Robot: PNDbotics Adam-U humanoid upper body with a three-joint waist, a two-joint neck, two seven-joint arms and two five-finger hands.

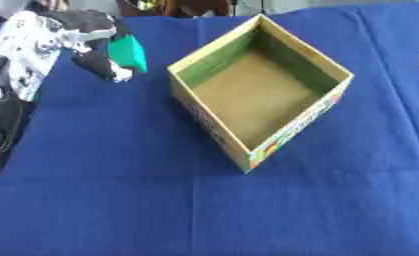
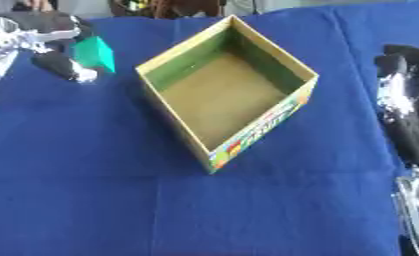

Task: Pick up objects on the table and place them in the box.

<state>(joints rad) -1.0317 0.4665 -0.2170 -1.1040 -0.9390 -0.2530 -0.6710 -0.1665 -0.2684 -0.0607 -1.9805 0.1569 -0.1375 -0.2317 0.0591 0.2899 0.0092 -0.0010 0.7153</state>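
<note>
An open cardboard box [image 1: 325, 106] with a green inner wall and a bare brown floor stands on the blue cloth, turned corner-on. To its upper left my left hand [image 1: 90, 42] is shut on a teal-green block [image 1: 128, 53], held just left of the box's rim. My right hand [image 2: 403, 102] hovers at the right edge of the right eye view, fingers relaxed and holding nothing.
A blue cloth [image 1: 116, 190] covers the whole table. Dark objects lie along the far edge beyond the cloth. My left forearm [image 1: 7, 95] runs down the left side.
</note>
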